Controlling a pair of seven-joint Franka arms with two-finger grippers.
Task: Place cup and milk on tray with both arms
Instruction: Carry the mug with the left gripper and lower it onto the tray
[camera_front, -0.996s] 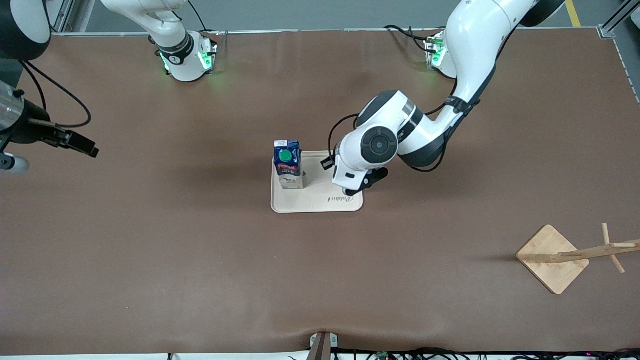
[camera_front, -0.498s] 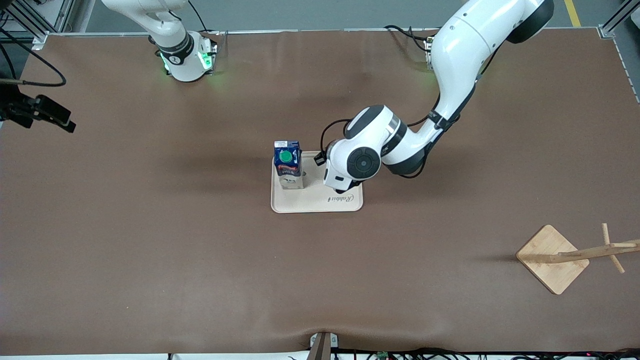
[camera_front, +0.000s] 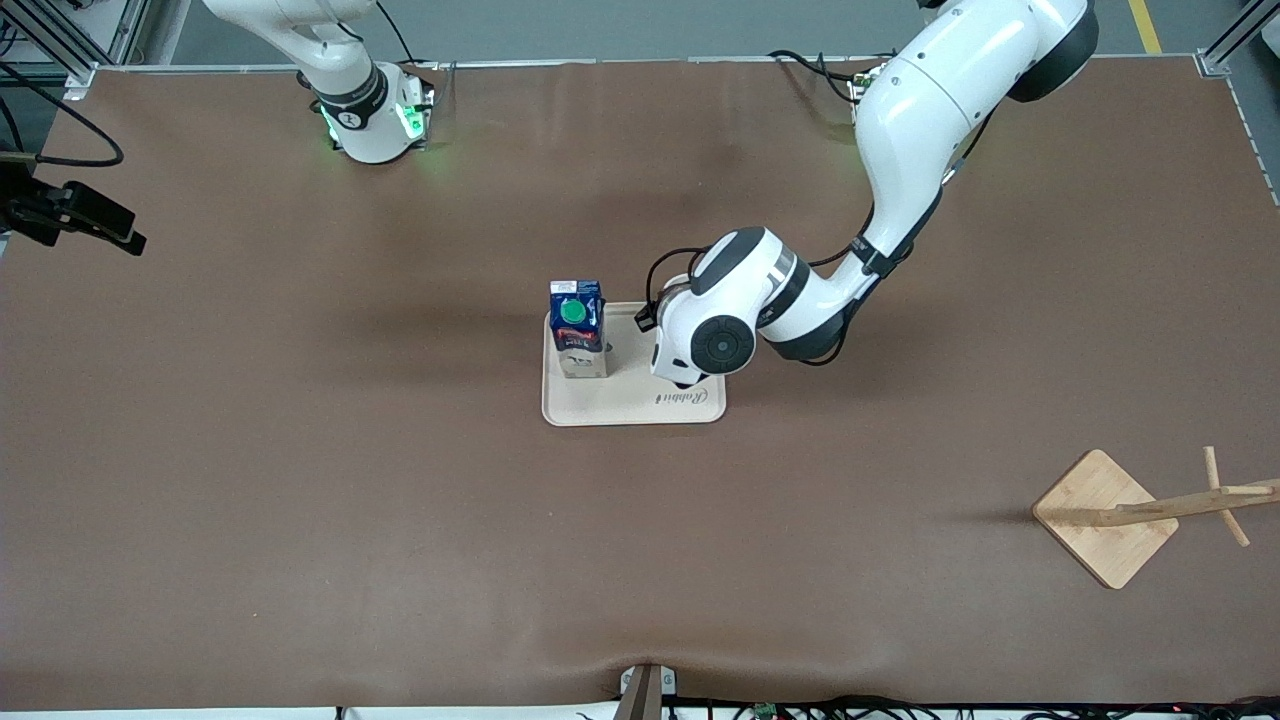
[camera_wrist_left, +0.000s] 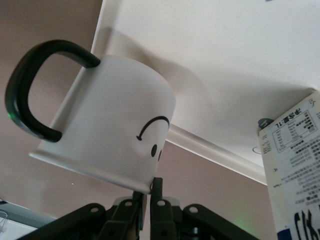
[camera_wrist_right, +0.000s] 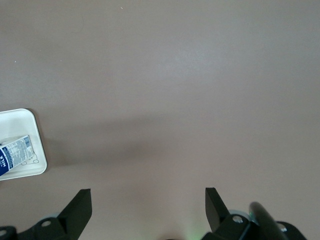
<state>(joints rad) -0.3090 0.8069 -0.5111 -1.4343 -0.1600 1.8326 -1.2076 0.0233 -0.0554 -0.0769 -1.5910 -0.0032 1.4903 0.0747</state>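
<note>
The left gripper (camera_wrist_left: 147, 192), over the cream rectangular tray (camera_front: 630, 408), pinches the rigid, probably breakable white smiley-face mug (camera_wrist_left: 112, 135) by its rim, while the right gripper (camera_wrist_right: 147, 210) waits with jaws apart.

1. Brown table (camera_front: 300, 480), matte covering, slight wrinkle at edge nearest front camera.
2. Cream tray (camera_front: 620, 405) lies flat mid-table.
3. Square wooden stand base (camera_front: 1105, 518) sits toward left arm's end, nearer front camera than tray.

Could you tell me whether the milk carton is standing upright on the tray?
Upright: the milk stands on the tray, green cap on top.
</note>
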